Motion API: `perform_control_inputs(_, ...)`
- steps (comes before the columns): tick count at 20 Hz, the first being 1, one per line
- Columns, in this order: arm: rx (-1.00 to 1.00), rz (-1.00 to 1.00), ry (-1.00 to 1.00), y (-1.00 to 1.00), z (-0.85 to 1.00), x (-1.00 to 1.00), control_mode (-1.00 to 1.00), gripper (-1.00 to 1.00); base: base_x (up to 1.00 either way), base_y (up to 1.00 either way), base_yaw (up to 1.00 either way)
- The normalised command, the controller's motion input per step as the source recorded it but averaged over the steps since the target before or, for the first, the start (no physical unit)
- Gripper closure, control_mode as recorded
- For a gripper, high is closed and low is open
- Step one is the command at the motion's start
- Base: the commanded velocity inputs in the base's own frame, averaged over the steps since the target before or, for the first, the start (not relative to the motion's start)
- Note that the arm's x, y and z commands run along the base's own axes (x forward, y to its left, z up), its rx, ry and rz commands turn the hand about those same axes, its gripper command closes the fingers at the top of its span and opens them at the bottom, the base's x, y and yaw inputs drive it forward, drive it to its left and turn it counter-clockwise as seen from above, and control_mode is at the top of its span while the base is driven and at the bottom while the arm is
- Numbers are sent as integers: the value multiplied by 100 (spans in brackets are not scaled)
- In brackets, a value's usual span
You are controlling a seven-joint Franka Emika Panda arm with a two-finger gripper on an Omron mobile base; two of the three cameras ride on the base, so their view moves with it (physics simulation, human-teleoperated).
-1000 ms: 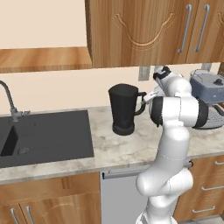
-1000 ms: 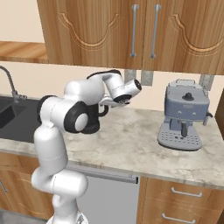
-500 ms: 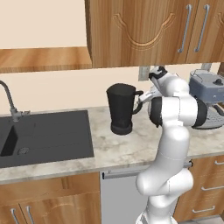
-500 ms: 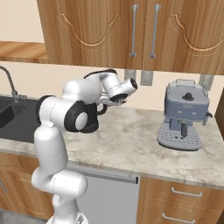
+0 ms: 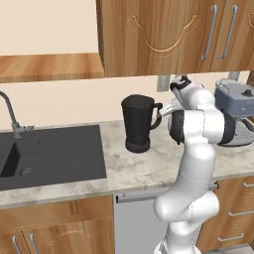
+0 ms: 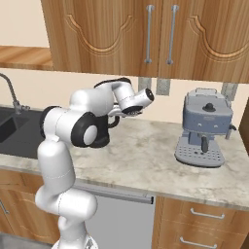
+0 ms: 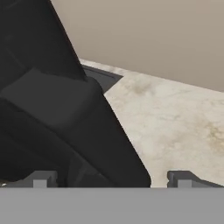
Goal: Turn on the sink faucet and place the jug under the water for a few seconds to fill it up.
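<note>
The jug stands upright on the counter, right of the sink. Gripper fingers are spread apart at the jug's handle, with the handle between them. No legible writing on any item.

1. Even, bright rendered light, no glare.
2. Soft faint shadow under the jug on the counter (barely visible).
3. Hand view slightly soft; base views sharp, undistorted.
</note>
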Motion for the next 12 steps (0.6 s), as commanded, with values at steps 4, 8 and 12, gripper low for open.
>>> perform_control_inputs(4, 0, -7, 0, 10, 0, 1, -100, -100, 0, 0, 0)
perform_control_inputs(8, 0, -10, 0, 20, -1, 8, -100, -100, 0, 0, 0)
perform_control_inputs(12, 0, -8, 0, 25, -7, 7, -100, 100, 0, 0, 0)
